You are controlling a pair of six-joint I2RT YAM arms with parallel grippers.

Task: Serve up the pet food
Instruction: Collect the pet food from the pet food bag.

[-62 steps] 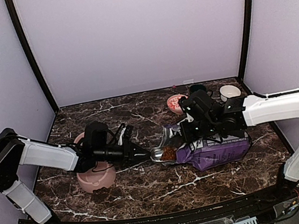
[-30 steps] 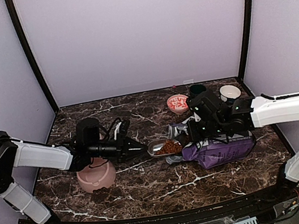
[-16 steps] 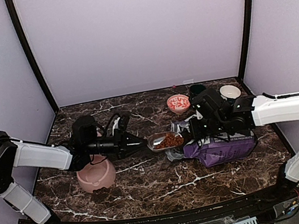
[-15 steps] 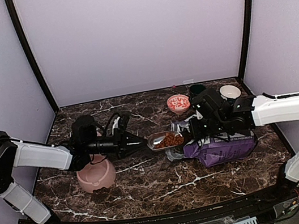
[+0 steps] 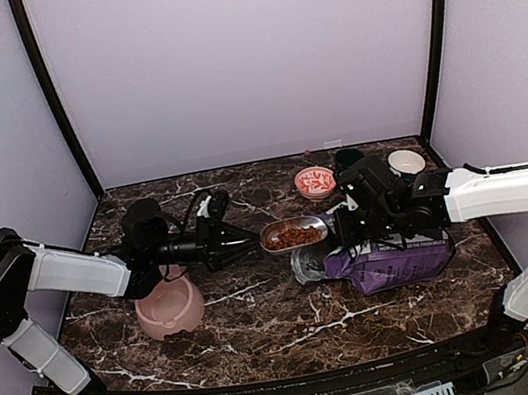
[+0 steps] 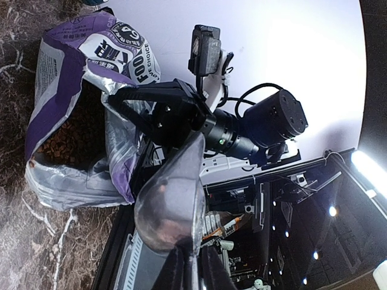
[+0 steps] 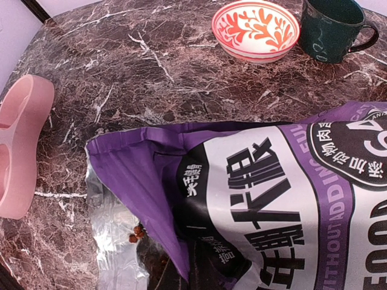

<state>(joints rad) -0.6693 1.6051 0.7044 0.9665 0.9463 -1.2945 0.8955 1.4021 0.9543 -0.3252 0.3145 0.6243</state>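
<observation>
My left gripper is shut on the handle of a clear scoop that carries a heap of reddish-brown pet food. It holds the scoop above the table, between the pink double bowl and the purple-and-white bag. In the left wrist view the scoop rises from my fingers, and more kibble shows inside the bag. My right gripper is shut on the bag's upper edge and holds its mouth open. The right wrist view shows the bag and a few pellets at its foil mouth.
A red-patterned bowl, a dark green mug and a white bowl stand at the back right. They lie behind the bag. The pink bowl also shows at the left of the right wrist view.
My left gripper has drawn the filled scoop out of the bag's mouth and lifted it. My right gripper has kept its hold on the bag.
</observation>
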